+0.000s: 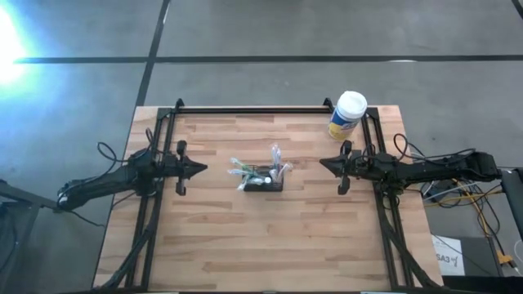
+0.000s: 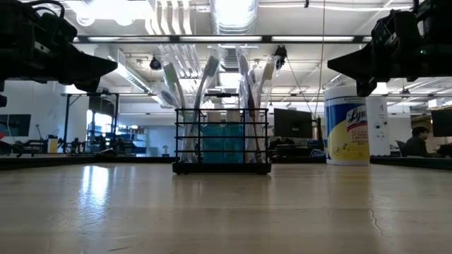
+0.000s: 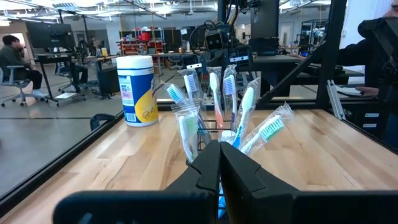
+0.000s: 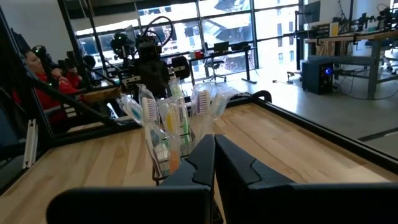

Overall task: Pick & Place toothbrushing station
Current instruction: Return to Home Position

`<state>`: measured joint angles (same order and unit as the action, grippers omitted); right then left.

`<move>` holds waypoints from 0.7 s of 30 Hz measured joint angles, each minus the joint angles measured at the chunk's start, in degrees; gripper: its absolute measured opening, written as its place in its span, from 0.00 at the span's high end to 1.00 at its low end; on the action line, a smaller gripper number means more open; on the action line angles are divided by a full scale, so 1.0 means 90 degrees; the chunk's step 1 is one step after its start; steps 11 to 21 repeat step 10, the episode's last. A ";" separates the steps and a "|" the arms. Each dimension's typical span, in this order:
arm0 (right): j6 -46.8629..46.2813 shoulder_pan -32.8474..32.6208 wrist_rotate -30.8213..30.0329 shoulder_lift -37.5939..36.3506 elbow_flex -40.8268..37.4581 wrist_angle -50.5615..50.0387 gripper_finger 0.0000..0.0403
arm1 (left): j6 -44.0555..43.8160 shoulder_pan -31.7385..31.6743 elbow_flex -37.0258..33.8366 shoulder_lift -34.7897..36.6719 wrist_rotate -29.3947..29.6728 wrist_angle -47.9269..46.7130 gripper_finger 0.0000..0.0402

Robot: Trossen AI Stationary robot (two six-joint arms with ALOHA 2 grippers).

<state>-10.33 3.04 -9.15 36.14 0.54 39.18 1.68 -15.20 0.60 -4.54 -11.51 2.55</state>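
Note:
The toothbrushing station [image 1: 263,182], a small black wire box with several wrapped toothbrushes standing in it, rests on its base at the middle of the wooden table [image 1: 270,245]. In the low view the station [image 2: 222,144] stands upright. My left gripper [image 1: 203,169] hovers shut to the station's left, above the table, pointing level at it. My right gripper [image 1: 322,163] hovers shut to its right, also pointing level at it. Both are well apart from the station. In the wrist views the station [image 3: 214,121] [image 4: 171,134] shows just beyond each gripper's shut fingers.
A yellow canister with a white lid [image 1: 348,114] stands at the table's far right corner. A black frame rail [image 1: 253,109] runs along the far edge and down both sides. Bare wood lies in front of the station. People sit in the room beyond.

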 joint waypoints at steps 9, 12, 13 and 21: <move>0.0002 -0.0002 0.0000 0.0000 0.0002 0.0000 0.98 | 0.0000 0.0000 0.0000 -0.0002 0.0001 0.0000 0.97; 0.0000 0.0000 0.0000 0.0000 0.0002 0.0000 0.98 | -0.0001 0.0000 0.0000 -0.0002 0.0000 0.0000 0.98; 0.0000 0.0000 0.0000 0.0000 0.0002 0.0000 0.98 | -0.0001 0.0000 0.0000 -0.0002 0.0000 0.0000 0.98; 0.0000 0.0000 0.0000 0.0000 0.0002 0.0000 0.98 | -0.0001 0.0000 0.0000 -0.0002 0.0000 0.0000 0.98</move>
